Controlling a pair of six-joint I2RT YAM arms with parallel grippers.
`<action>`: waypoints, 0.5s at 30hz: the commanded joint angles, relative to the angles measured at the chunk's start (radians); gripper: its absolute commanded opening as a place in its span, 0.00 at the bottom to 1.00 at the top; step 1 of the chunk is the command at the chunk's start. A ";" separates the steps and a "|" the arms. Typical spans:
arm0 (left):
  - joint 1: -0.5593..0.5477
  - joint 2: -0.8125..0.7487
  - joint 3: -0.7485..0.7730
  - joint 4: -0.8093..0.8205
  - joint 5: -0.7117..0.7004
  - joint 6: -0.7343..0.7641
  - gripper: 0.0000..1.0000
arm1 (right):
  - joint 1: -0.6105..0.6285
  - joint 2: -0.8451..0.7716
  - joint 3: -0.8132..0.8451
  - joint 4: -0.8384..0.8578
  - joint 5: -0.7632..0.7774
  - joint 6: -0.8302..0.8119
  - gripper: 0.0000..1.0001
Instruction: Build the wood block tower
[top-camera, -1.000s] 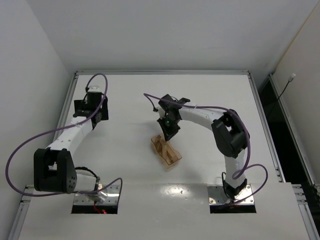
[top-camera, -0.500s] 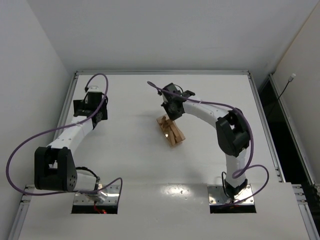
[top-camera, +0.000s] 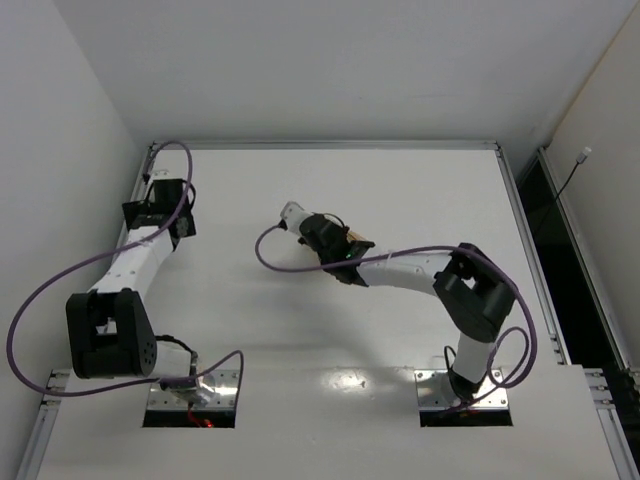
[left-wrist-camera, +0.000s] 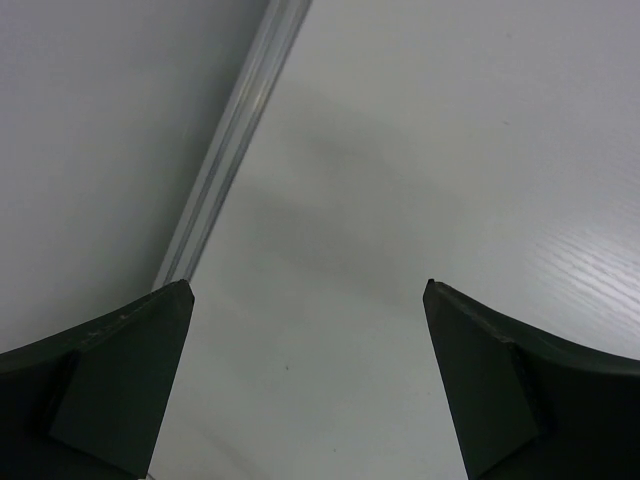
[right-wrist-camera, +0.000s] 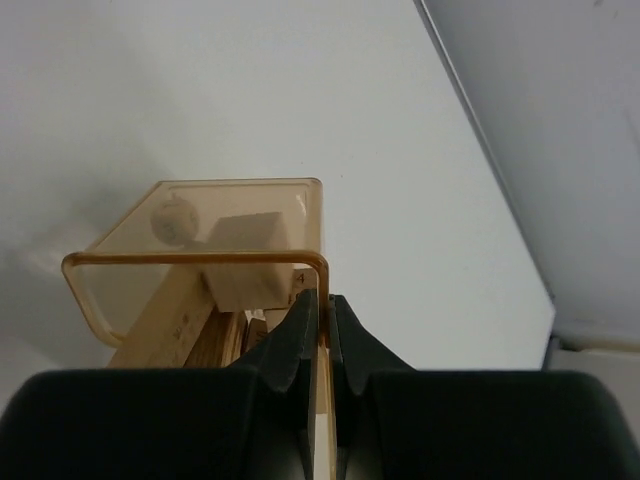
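My right gripper (right-wrist-camera: 322, 298) is shut on the right wall of a translucent amber box (right-wrist-camera: 200, 225). Inside the box lie loose wood blocks: a pale cube (right-wrist-camera: 245, 262) and several bars (right-wrist-camera: 165, 325). No stacked tower shows. From above, the right gripper (top-camera: 335, 248) reaches left across the table's middle and hides most of the box (top-camera: 357, 241); the blocks cannot be seen there. My left gripper (top-camera: 152, 212) is at the table's far left, open. In its wrist view the left gripper (left-wrist-camera: 308, 290) has only bare white table between its dark fingers (left-wrist-camera: 130, 350).
A metal rail (left-wrist-camera: 235, 150) runs along the table's left edge, close beside the left gripper, with the grey wall beyond it. In the right wrist view the table edge (right-wrist-camera: 480, 150) slants down the right side. Purple cables loop off both arms.
The right arm has carried the box from near the table's middle backward, then swung its gripper to the left. The left gripper has shifted left toward the table's edge and stayed open.
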 joint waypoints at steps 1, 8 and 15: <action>0.061 0.004 0.068 -0.015 -0.002 -0.029 1.00 | 0.057 -0.050 -0.109 0.368 0.142 -0.182 0.00; 0.115 0.033 0.117 -0.037 0.030 -0.040 1.00 | 0.143 0.087 -0.229 0.837 0.309 -0.427 0.00; 0.145 0.042 0.126 -0.037 0.021 -0.040 1.00 | 0.221 0.291 -0.235 1.352 0.358 -0.812 0.00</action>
